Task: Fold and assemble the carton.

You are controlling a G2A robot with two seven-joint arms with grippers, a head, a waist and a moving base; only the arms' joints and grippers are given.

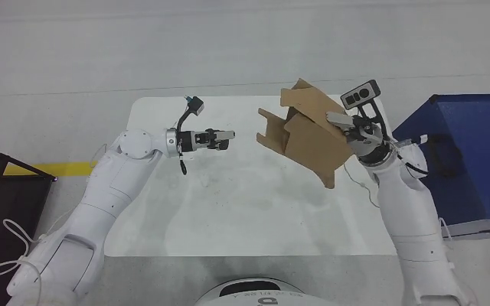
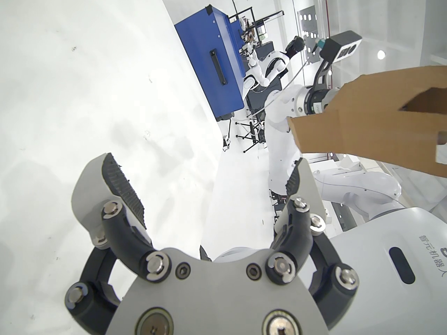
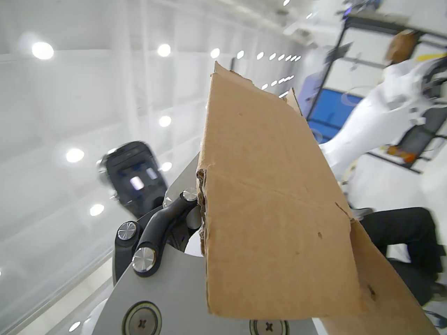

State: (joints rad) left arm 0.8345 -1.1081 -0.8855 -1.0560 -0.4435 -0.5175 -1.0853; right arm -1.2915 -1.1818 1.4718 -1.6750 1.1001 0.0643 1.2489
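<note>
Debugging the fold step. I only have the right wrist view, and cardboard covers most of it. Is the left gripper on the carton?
Observer: No. In the top view the left gripper is apart from the carton, with bare table between them.
Operator: Open or shut?
Observer: Open and empty. The left wrist view shows its pads spread with nothing between them.
Operator: How is the carton sitting?
Observer: It is tilted and partly unfolded, with its open end turned toward the left gripper. The right gripper clamps the side away from the left gripper.
</note>
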